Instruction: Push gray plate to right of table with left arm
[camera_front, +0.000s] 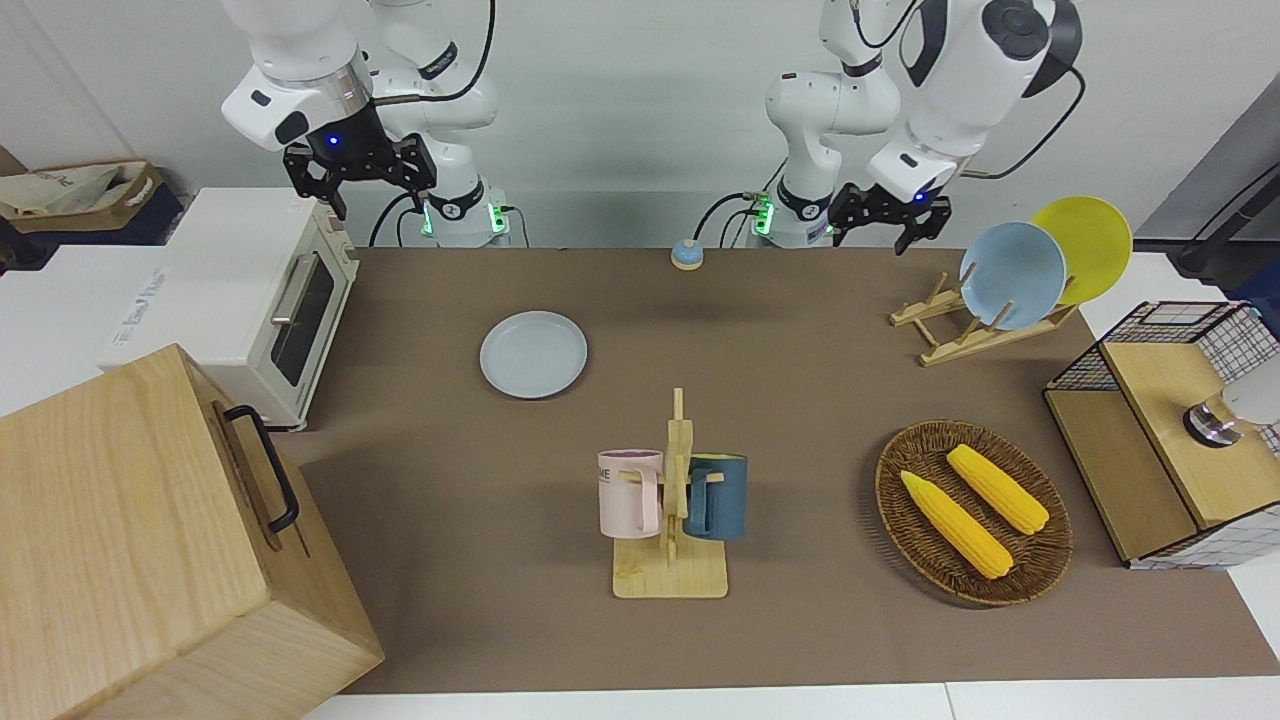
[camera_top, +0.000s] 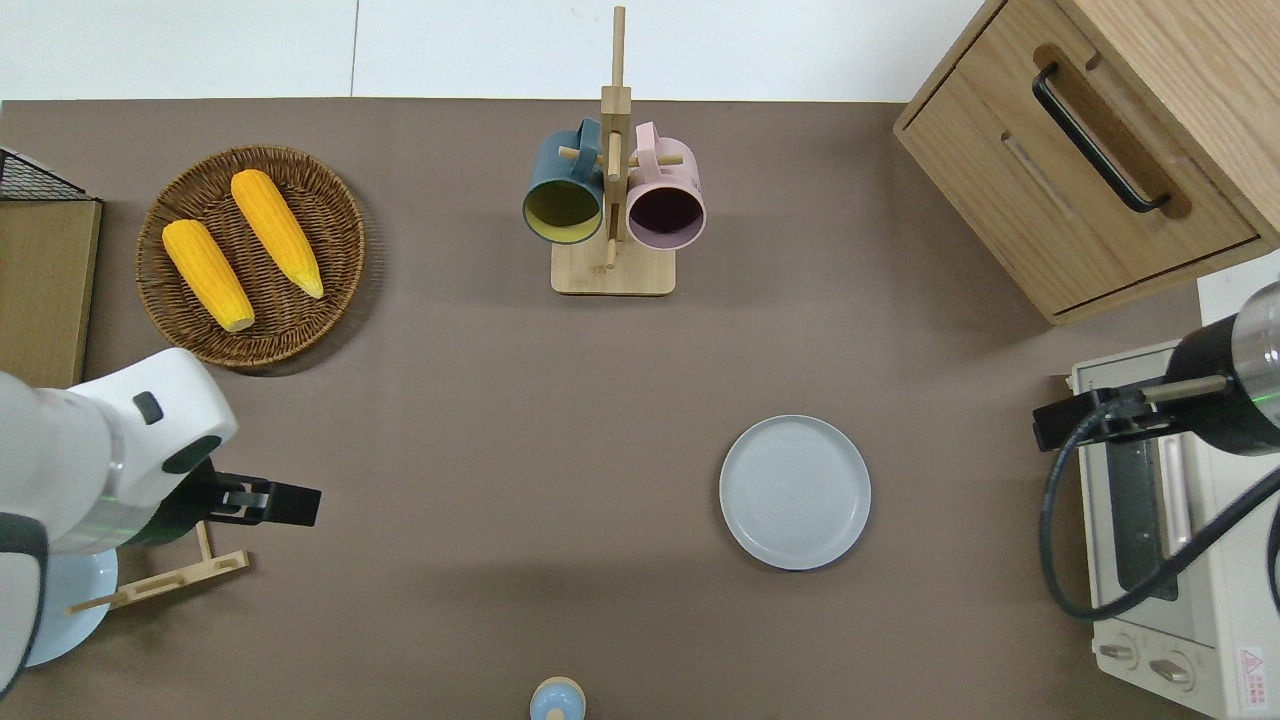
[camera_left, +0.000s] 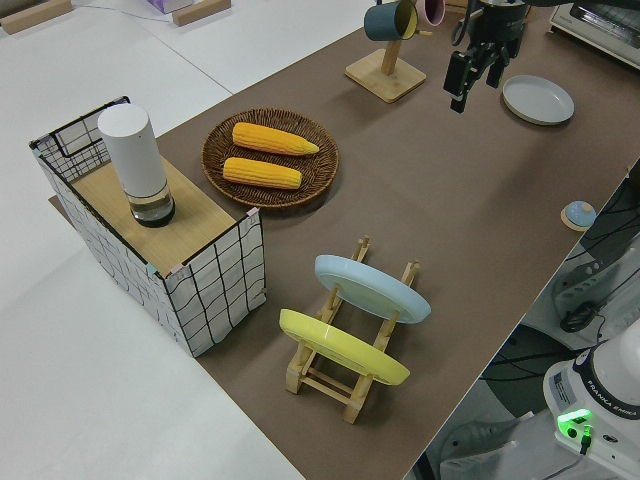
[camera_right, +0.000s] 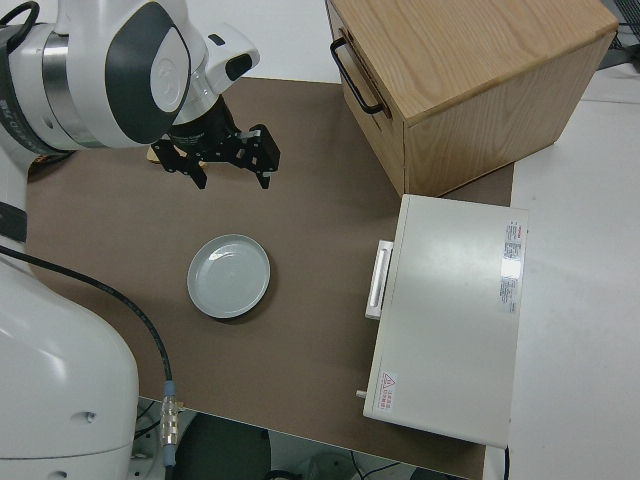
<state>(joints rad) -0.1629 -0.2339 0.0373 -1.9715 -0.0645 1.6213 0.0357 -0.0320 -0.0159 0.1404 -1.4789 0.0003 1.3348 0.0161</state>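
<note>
The gray plate lies flat on the brown table, toward the right arm's end and nearer to the robots than the mug stand. My left gripper hangs open and empty in the air. It is over the table beside the dish rack, at the left arm's end and well apart from the plate. The right arm is parked, its gripper open and holding nothing.
A mug stand holds two mugs mid-table. A wicker basket carries two corn cobs. The dish rack holds a blue plate and a yellow plate. A toaster oven, a wooden drawer box and a small blue knob also stand here.
</note>
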